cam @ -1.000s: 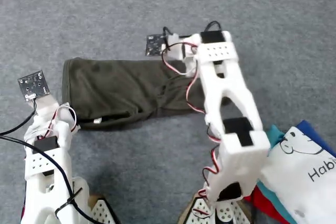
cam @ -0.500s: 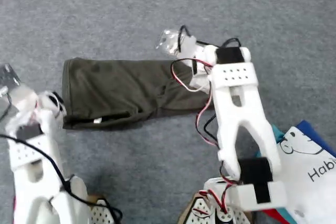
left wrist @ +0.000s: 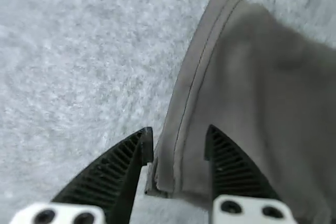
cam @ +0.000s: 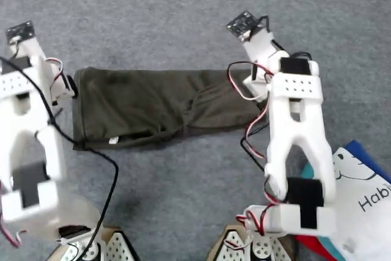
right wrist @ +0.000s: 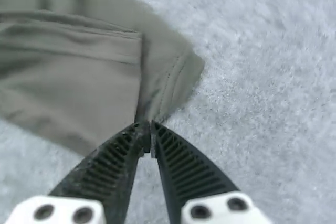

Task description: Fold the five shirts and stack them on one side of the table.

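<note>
Grey table, olive shirt in right gripper, left gripper agape

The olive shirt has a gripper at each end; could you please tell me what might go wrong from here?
1. The right gripper is shut on just a thin bit at the edge of the olive shirt, so the cloth may slip out when lifted.
2. The left gripper stands open astride the hem at the other end; closing there, it may catch only one layer and pull the fold apart.
</note>
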